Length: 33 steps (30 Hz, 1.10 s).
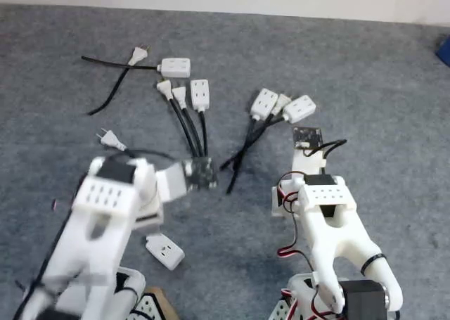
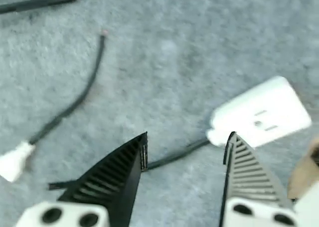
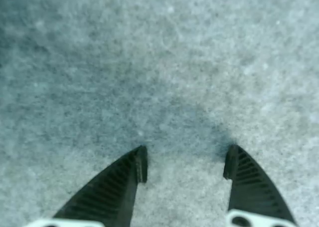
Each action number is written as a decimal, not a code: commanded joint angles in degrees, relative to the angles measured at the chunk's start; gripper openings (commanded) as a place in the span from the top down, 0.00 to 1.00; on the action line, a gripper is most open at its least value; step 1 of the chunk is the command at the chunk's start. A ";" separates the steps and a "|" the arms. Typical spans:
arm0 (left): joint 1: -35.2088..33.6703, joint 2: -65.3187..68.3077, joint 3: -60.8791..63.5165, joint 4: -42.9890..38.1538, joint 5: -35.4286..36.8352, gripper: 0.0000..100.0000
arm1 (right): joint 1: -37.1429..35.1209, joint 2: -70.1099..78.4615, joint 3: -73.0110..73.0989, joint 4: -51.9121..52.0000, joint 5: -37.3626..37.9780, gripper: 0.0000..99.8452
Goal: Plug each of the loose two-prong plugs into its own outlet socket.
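1. The left gripper [image 2: 187, 143] gapes wide and empty over the grey carpet [image 2: 174, 62]; a white outlet socket [image 2: 259, 112] lies just past one fingertip.
2. The right gripper [image 3: 184, 157] is spread wide above the carpet, holding nothing.
3. A loose plug [image 1: 109, 138] lies near the left arm [image 1: 105, 214], apart from the socket.

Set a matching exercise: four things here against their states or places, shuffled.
1. left gripper
2. right gripper
3. white rectangular outlet block by the left arm
4. white two-prong plug beyond the left arm

A. loose, in no socket
B. open over bare grey carpet
C. face-up, nothing plugged in
D. open over a thin black cable

Pairs: 1-D, 2-B, 3-C, 4-A
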 commanded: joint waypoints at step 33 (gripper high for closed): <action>6.90 -24.04 14.37 -1.76 0.53 0.75 | 0.92 -1.01 -0.31 -0.75 0.00 0.74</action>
